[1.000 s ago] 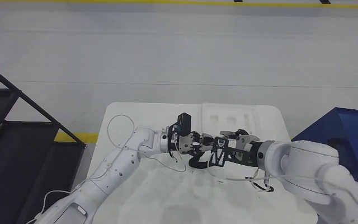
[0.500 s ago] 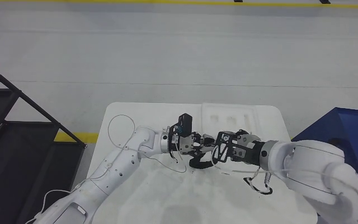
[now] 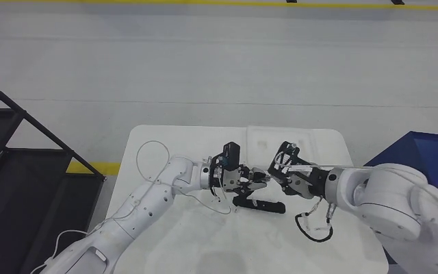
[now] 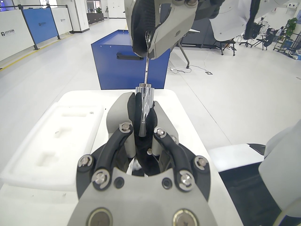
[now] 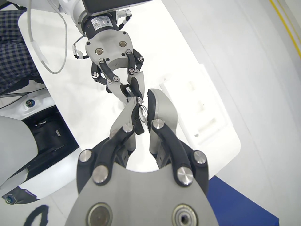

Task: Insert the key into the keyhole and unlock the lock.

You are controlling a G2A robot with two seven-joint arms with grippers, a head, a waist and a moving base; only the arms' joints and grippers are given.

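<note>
My left gripper (image 4: 143, 99) is shut on a chrome lock cylinder (image 4: 145, 102), which stands upright between its pads. Just above it, my right gripper (image 4: 150, 41) is shut on the key (image 4: 146, 57), pinching its head. The thin blade points down and its tip meets the top face of the lock. In the right wrist view the key (image 5: 141, 113) and its ring sit between my right gripper's pads, close against the left gripper (image 5: 131, 90). In the top view the left gripper (image 3: 248, 179) and right gripper (image 3: 271, 175) meet above the table's middle.
A white foam tray (image 3: 287, 145) with cut-out pockets lies at the table's far side. On the table under the grippers there is a long black object (image 3: 259, 204), and a black cable loop (image 3: 311, 229) hangs from the right arm's wrist. A blue bin (image 3: 410, 154) stands off the table's right.
The right arm's wrist has swung toward the far side and turned, holding the key against the lock. The left gripper has shifted slightly right with the lock, and more of the black object shows.
</note>
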